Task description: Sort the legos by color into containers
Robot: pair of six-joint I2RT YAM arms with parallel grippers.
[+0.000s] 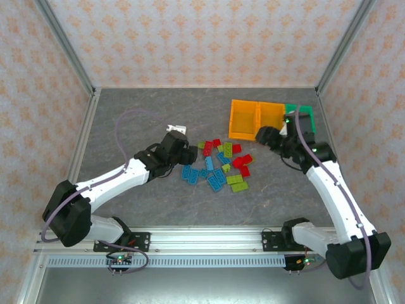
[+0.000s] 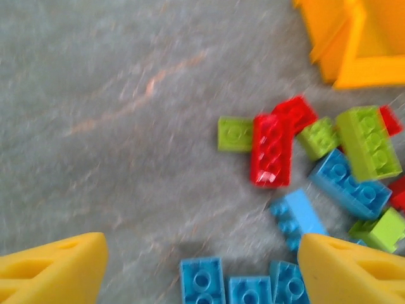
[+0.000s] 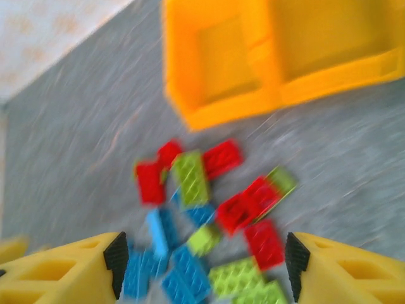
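My left gripper [image 2: 202, 253] and right gripper [image 3: 205, 259] hang spread and empty over small studded blue, red and lime plastic legos [image 2: 272, 151]; I judge a pick pending, needing one brick singled out.

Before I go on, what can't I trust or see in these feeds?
- Top view: green bin interior mostly hidden behind the right arm.
- Right wrist view: lego pile motion-blurred, brick count unclear.
- Left wrist view: orange bins cut off by the top edge.
- Top view: white item too small to identify.
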